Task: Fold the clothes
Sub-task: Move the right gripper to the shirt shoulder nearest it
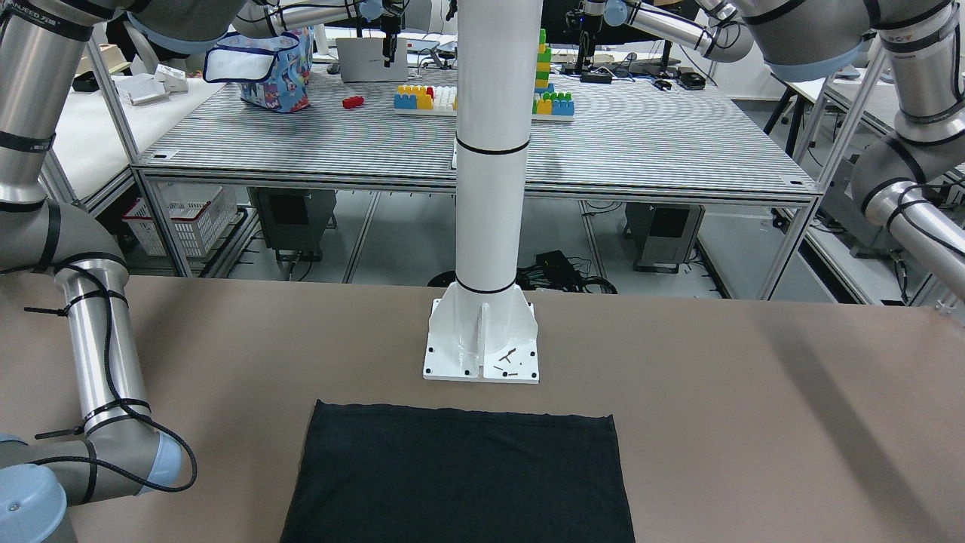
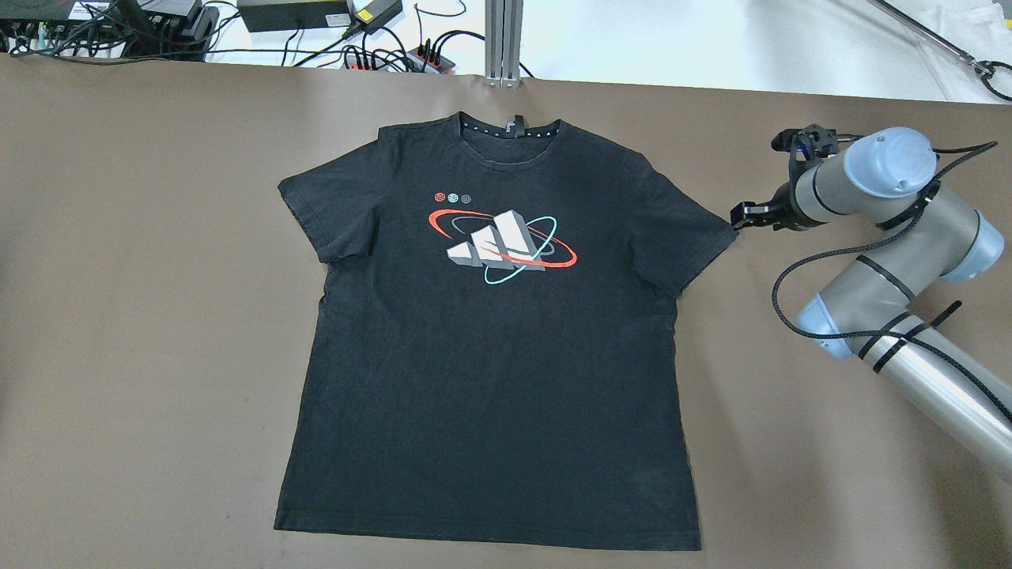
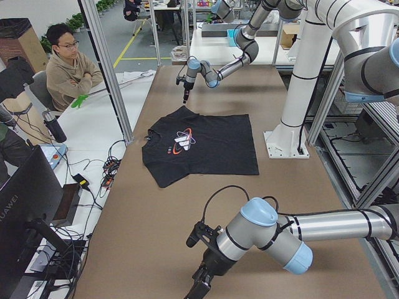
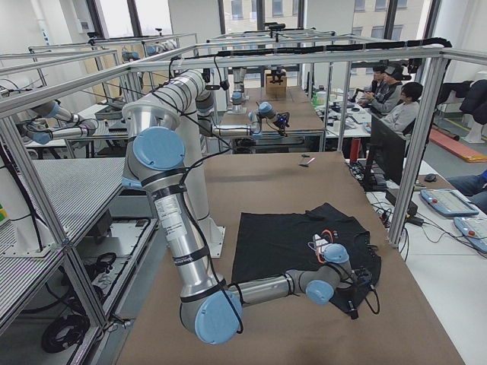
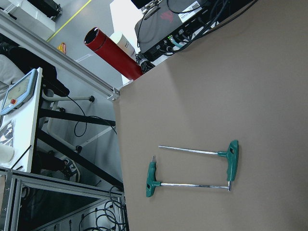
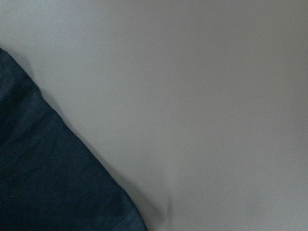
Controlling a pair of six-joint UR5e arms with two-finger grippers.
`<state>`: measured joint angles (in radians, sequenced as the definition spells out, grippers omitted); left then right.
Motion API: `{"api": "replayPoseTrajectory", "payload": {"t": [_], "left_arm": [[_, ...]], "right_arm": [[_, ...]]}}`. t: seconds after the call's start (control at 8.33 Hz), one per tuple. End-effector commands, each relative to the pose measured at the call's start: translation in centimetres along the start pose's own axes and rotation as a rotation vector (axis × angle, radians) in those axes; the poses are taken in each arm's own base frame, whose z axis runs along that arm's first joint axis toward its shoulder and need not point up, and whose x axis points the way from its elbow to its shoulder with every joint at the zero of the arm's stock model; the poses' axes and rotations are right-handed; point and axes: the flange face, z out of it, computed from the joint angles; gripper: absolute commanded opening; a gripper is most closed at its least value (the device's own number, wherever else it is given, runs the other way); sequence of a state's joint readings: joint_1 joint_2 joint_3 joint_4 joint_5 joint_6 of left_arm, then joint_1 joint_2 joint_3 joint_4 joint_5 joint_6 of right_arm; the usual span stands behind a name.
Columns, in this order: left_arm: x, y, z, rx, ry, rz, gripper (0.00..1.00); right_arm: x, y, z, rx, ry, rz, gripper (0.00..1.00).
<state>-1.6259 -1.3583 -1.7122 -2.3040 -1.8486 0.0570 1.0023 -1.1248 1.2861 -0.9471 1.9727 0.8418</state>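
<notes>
Black T-shirt flat on table; right gripper just beside its sleeve hem.

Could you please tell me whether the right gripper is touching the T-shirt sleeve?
Cannot tell. In the overhead view the right gripper meets the edge of the T-shirt sleeve, but its height is unclear.

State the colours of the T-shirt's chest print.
The print on the T-shirt: white-grey bars, red and teal rings; clearest overhead.
</notes>
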Motion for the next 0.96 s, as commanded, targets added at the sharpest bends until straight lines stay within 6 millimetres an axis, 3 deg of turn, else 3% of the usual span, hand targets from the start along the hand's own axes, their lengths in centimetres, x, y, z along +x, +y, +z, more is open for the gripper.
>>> {"api": "replayPoseTrajectory", "payload": {"t": [0.0, 0.48, 0.6, 0.72, 0.84], "left_arm": [[0.1, -0.2, 0.0, 0.003, 0.002, -0.012, 1.0], [0.1, -0.5, 0.0, 0.008, 0.002, -0.011, 1.0], [0.0, -0.8, 0.0, 0.011, 0.002, -0.01, 1.0], [0.0, -0.8, -0.1, 0.012, 0.002, -0.009, 1.0], [0.0, -0.8, -0.1, 0.012, 0.002, -0.009, 1.0]], "right_arm": [[-1.3, 0.2, 1.7, -0.006, 0.017, -0.012, 0.69], [-1.7, 0.2, 3.2, -0.024, 0.032, -0.013, 0.56], [-1.9, 0.1, 3.2, -0.023, 0.031, -0.013, 0.45], [-2.1, 0.0, 3.1, -0.021, 0.028, -0.014, 0.23], [-2.1, -0.1, 3.1, -0.021, 0.028, -0.014, 0.09]]}}
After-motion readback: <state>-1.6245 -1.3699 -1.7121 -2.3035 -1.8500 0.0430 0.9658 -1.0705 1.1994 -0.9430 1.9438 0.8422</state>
